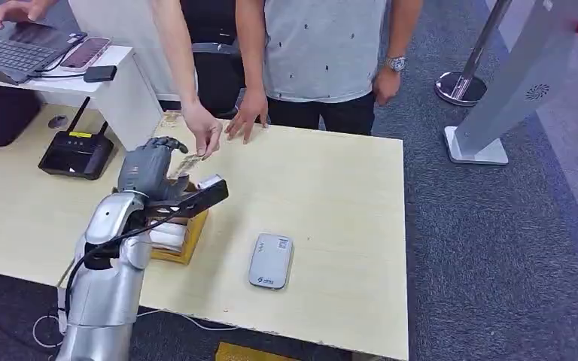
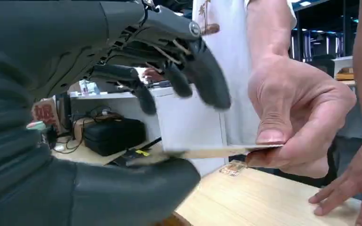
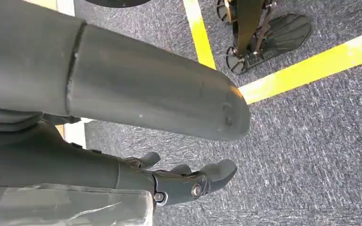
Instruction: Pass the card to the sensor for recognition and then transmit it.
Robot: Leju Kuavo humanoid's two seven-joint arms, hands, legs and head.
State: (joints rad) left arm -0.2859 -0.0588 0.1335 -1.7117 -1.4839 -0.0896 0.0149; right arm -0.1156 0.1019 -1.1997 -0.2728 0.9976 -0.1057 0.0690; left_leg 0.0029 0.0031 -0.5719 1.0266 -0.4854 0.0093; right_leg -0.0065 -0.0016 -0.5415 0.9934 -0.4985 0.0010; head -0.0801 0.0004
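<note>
L hand (image 1: pixel 149 167) is raised over the worktop (image 1: pixel 331 195) near its far-left corner, open around the card (image 1: pixel 187 165). In the left wrist view the card (image 2: pixel 217 151) lies flat, thumb under one end and dark fingers (image 2: pixel 207 80) curled above it with a gap, so fingers are not yet clamped on the card. A person's hand (image 1: pixel 205 131) pinches the card's other end, thumb on top; only the person grips it. Another person's hand (image 1: pixel 247 116) rests on the worktop's far edge. Grey card sensor (image 1: pixel 271 260) lies flat toward the near edge, mid-worktop, well apart from the card. A yellow box (image 1: pixel 184 239) sits under the L arm w/ white items in it. Black router (image 1: pixel 77 154) on the adjacent desk to the left. R hand (image 3: pixel 184 181) hangs over grey carpet (image 3: pixel 311 155) w/ yellow lines, fingers loosely apart, holding nothing.
</note>
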